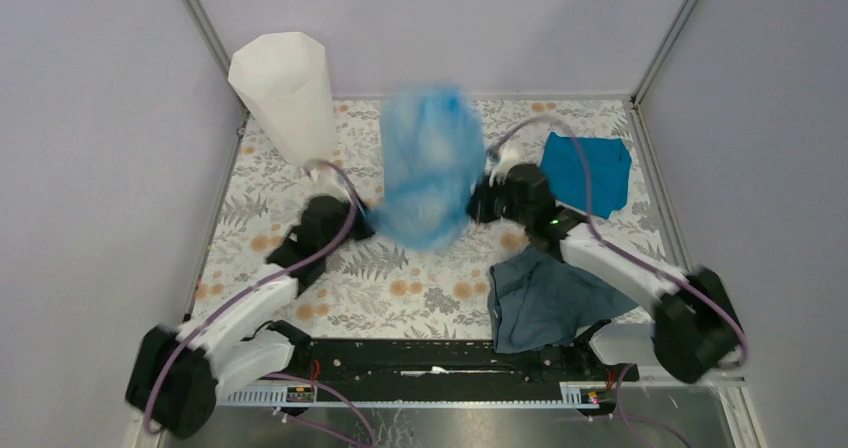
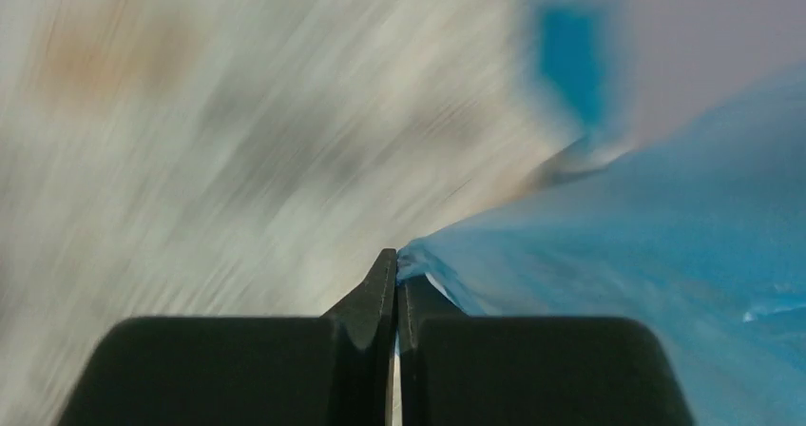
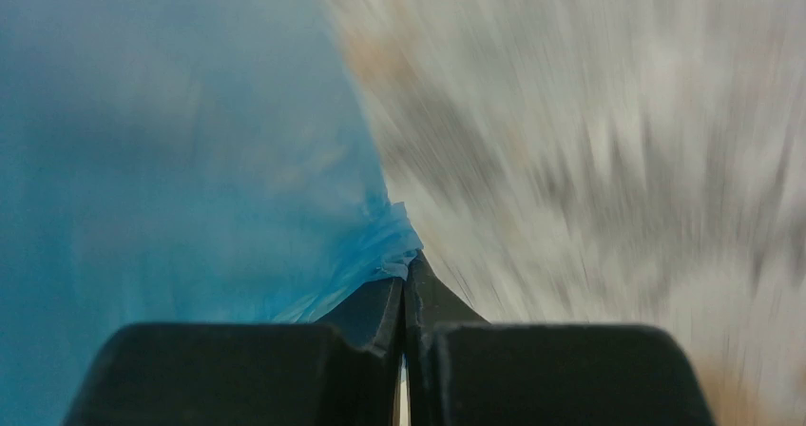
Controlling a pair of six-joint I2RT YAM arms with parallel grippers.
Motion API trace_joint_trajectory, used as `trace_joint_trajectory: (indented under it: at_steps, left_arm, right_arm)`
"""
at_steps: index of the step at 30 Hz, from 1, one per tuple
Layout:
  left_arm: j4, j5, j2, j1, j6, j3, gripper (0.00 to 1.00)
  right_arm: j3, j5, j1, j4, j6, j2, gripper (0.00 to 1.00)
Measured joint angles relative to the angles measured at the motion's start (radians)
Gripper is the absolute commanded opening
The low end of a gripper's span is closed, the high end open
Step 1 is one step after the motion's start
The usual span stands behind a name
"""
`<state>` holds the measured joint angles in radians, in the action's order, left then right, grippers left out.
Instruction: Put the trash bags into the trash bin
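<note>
Trash bag point(image 1: 430, 168) hanging spread between arms, just right of trash bin point(image 1: 285, 93), apparently lifted. Left gripper point(image 2: 396, 274) and right gripper point(image 3: 404, 279) each pinching opposite edge of film, jaws closed tight on it, likely stretching it open for bin's mouth. Motion blur hiding finer detail.

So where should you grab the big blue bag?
Probably by its side edges, one claw from each side. The blue bag is thin, floppy film that bunches into a pinchable fold; the left claw is shut on one edge, the right claw on the other, so it spreads between them.
</note>
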<state>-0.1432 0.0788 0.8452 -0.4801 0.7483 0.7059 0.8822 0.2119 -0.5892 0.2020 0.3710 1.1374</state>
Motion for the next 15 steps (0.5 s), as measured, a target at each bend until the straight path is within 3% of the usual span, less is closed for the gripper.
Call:
trace_joint_trajectory:
  at_steps: [2, 4, 5, 7, 9, 11, 13, 15]
  left_arm:
    - [0.116, 0.016, 0.154, 0.000, 0.048, -0.224, 0.00]
    - [0.315, 0.028, 0.212, 0.000, 0.059, -0.282, 0.00]
    - [0.401, 0.037, 0.212, -0.001, 0.048, -0.249, 0.00]
    - [0.510, 0.064, 0.219, -0.004, 0.016, -0.031, 0.00]
    - [0.468, 0.091, 0.228, -0.016, -0.018, 0.261, 0.00]
    - [0.327, 0.103, 0.203, -0.037, -0.046, 0.469, 0.00]
    - [0.201, 0.088, 0.105, -0.057, -0.064, 0.504, 0.00]
    - [0.146, 0.051, -0.028, -0.066, -0.063, 0.408, 0.00]
  right_arm:
    - [-0.111, 0.002, 0.000, -0.083, 0.020, 0.189, 0.00]
    - [-0.138, -0.003, 0.000, -0.254, 0.014, 0.290, 0.00]
    - [-0.110, -0.011, 0.000, -0.364, 0.000, 0.295, 0.00]
    - [0.080, -0.022, 0.000, -0.525, -0.039, 0.282, 0.00]
    - [0.319, -0.027, 0.000, -0.534, -0.071, 0.270, 0.00]
    - [0.481, -0.026, 0.000, -0.440, -0.092, 0.201, 0.00]
    - [0.484, -0.027, 0.000, -0.339, -0.099, 0.066, 0.00]
    - [0.377, -0.028, 0.000, -0.256, -0.097, -0.083, 0.00]
